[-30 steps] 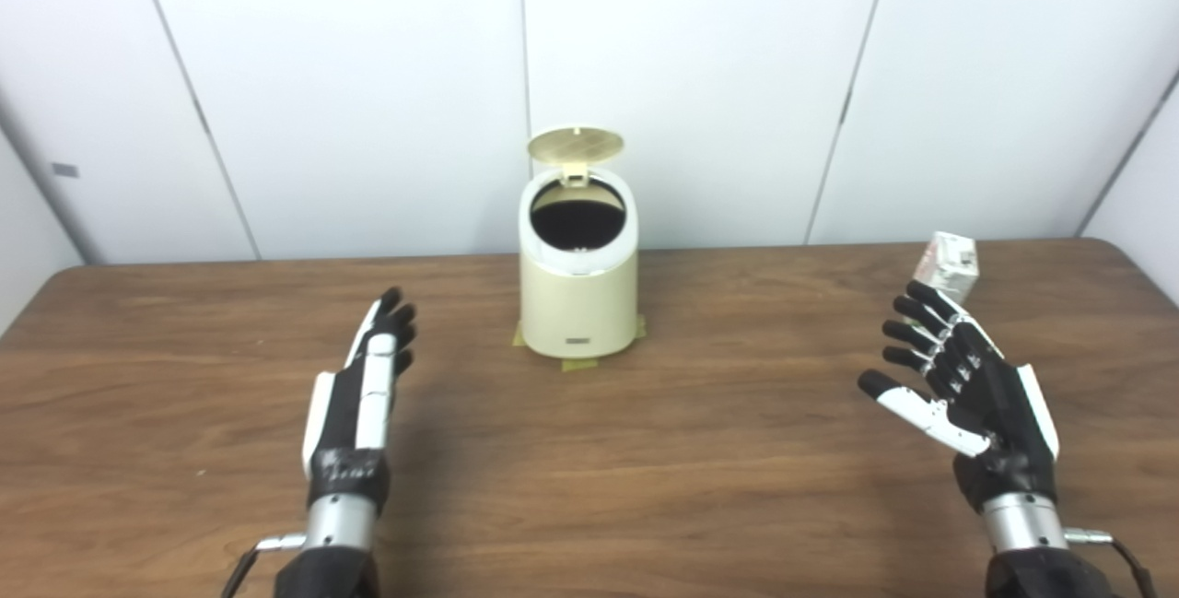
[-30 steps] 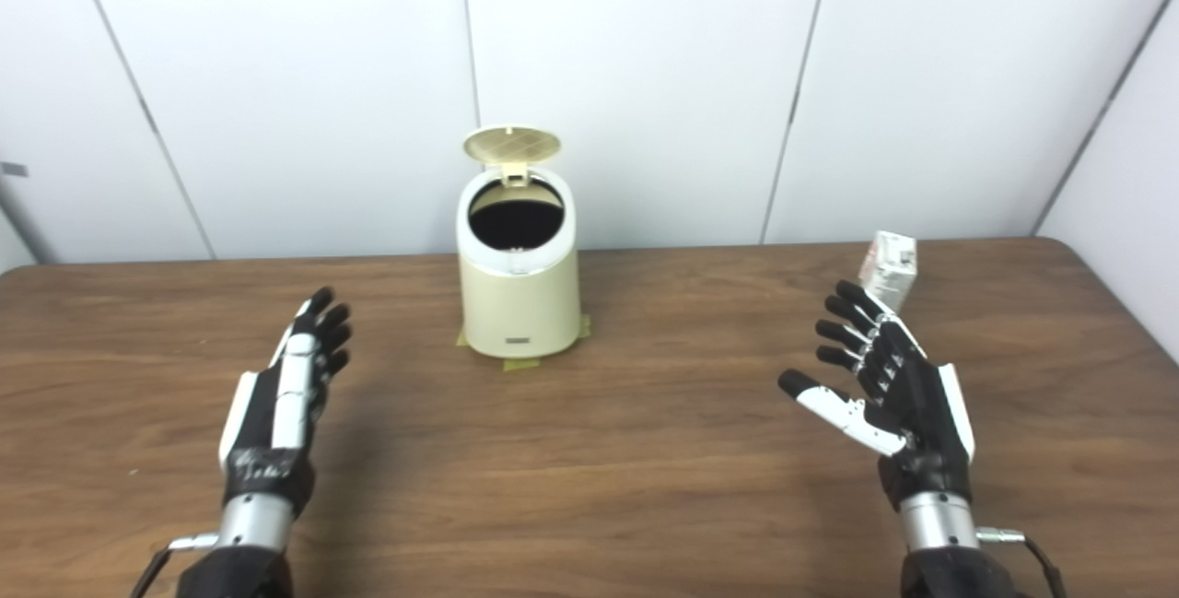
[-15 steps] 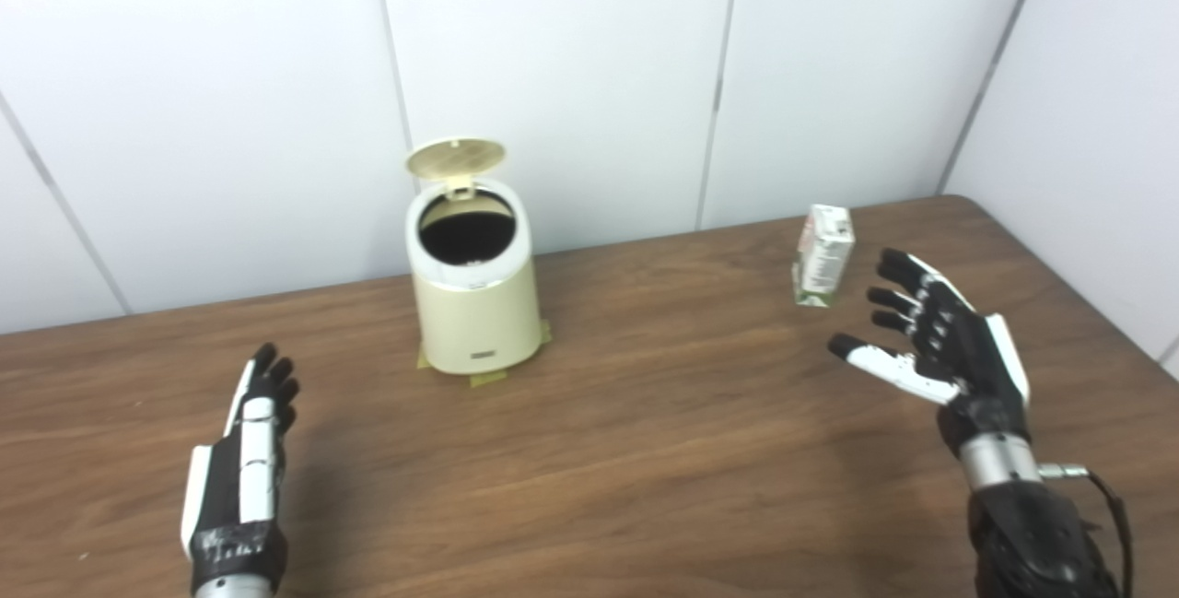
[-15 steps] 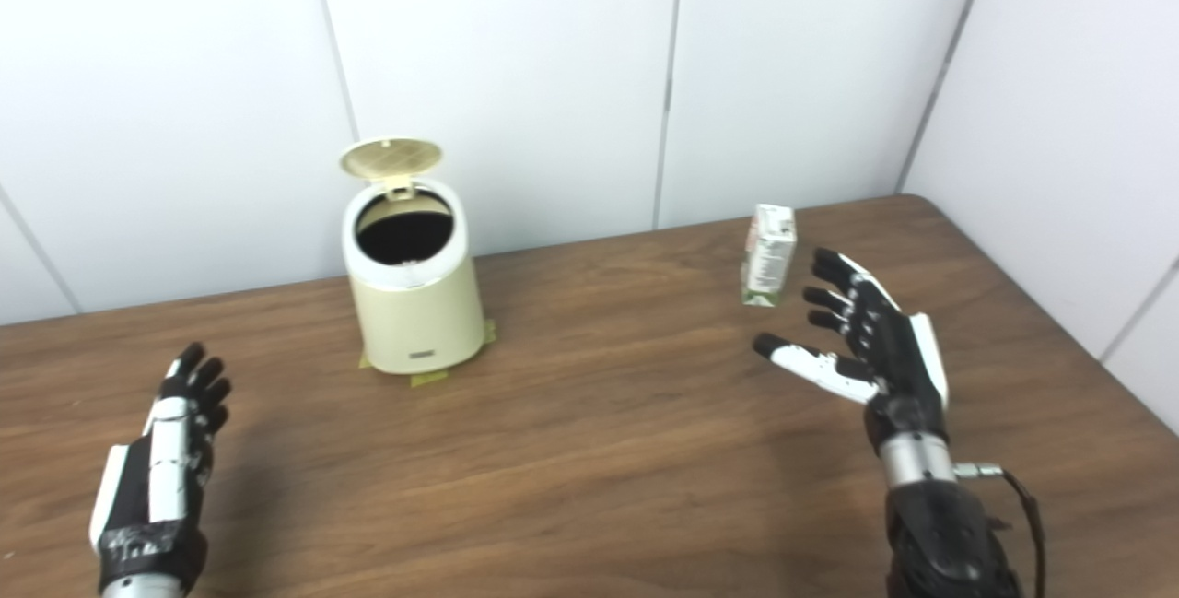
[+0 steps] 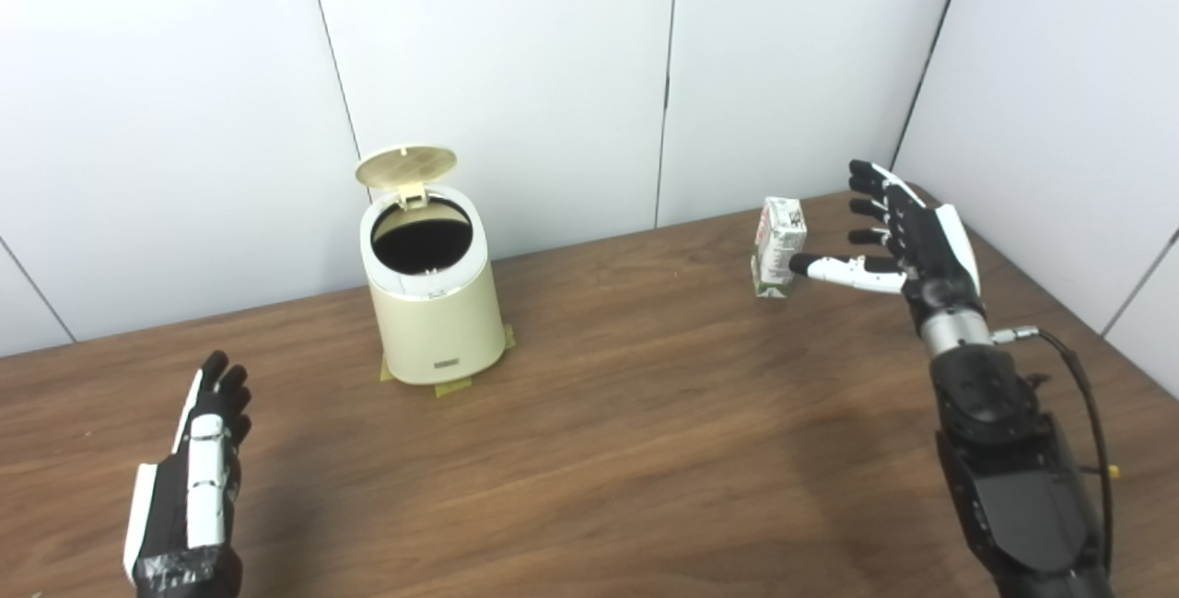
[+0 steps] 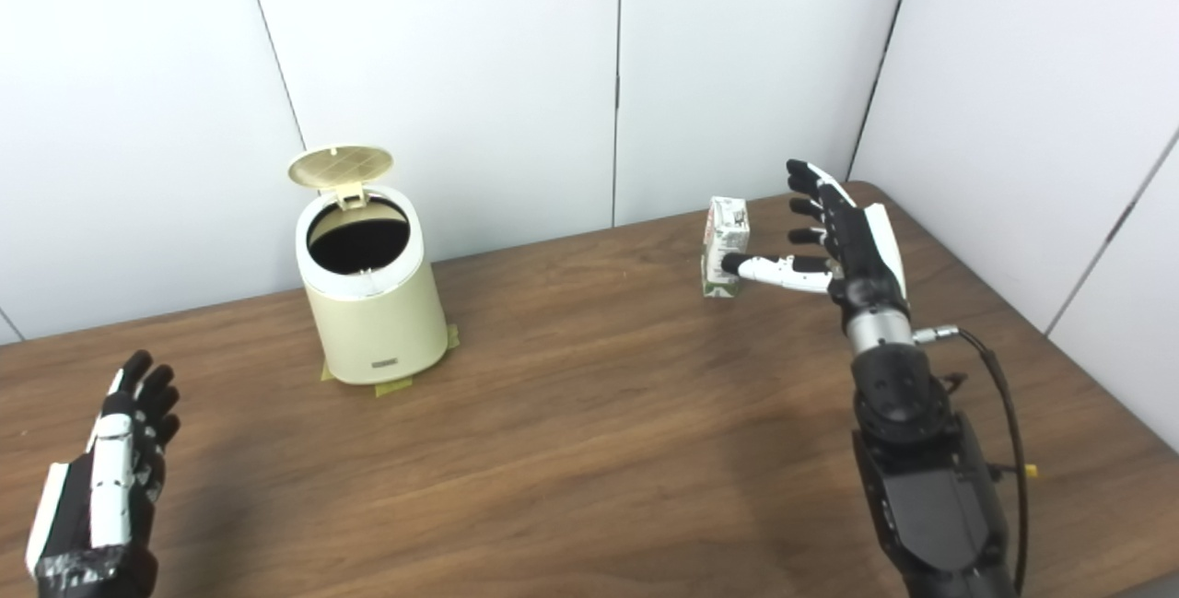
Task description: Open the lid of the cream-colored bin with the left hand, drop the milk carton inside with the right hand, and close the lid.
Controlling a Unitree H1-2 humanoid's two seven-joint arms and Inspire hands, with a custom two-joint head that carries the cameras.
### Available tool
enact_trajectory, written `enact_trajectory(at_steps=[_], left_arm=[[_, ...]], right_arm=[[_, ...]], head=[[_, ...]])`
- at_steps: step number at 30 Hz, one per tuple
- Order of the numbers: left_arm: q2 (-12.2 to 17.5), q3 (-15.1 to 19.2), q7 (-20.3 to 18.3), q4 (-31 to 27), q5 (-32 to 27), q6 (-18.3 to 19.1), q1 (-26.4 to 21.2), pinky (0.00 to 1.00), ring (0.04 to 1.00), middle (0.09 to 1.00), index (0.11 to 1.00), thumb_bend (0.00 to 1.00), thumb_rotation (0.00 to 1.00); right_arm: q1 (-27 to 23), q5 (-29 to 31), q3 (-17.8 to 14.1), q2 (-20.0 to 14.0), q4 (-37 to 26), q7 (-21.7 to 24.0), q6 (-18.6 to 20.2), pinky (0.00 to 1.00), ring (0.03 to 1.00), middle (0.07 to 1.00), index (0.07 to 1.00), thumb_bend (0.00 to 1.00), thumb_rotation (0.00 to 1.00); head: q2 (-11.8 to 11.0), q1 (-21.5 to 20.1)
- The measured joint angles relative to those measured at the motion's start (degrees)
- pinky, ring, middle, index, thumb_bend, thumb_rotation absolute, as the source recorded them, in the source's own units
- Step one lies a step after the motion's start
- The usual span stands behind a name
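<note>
The cream-colored bin [image 5: 433, 308] stands at the back of the brown table [image 5: 599, 451], its round lid [image 5: 405, 165] tipped up and the dark inside showing. A small white and green milk carton [image 5: 778, 246] stands upright at the back right. My right hand [image 5: 907, 234] is open just right of the carton, fingers spread, with the thumb reaching in front of the carton's lower part. My left hand [image 5: 189, 497] rests open over the table's front left, far from the bin.
Yellow tape patches [image 5: 451, 386] show under the bin's base. White wall panels [image 5: 516, 73] close off the back and the right side. The table's right edge [image 5: 1096, 331] runs close behind my right arm.
The camera has swung to the right. My right hand has risen and reached forward to the carton, its thumb now in front of it. The left hand has stayed low at the front left.
</note>
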Motion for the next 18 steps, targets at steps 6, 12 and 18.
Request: enact_trajectory(at_steps=[6, 12, 18], left_arm=[[0.06, -0.35, -0.19, -0.35, 0.07, 0.51, 0.27, 1.0, 0.98, 0.971, 0.996, 0.32, 1.0], [0.14, -0.26, -0.07, -0.61, 0.13, 0.73, 0.53, 1.0, 0.981, 0.966, 0.998, 0.33, 1.0], [0.17, -0.19, -0.08, -1.1, 0.02, 1.08, 0.58, 1.0, 0.98, 0.967, 0.995, 0.31, 1.0]], right_arm=[[-4.0, -2.57, 3.23, -2.86, 8.93, 0.67, -0.22, 0.78, 0.831, 0.858, 0.867, 0.9, 0.13], [-7.5, -5.12, 6.28, -6.48, 16.15, 1.12, -1.34, 0.77, 0.83, 0.858, 0.856, 0.93, 0.12], [-11.21, -6.71, 9.68, -6.73, 23.77, 1.36, -2.83, 0.72, 0.817, 0.859, 0.843, 0.92, 0.07]], head=[[0.0, 0.7], [-0.18, 0.79], [-0.09, 0.44]])
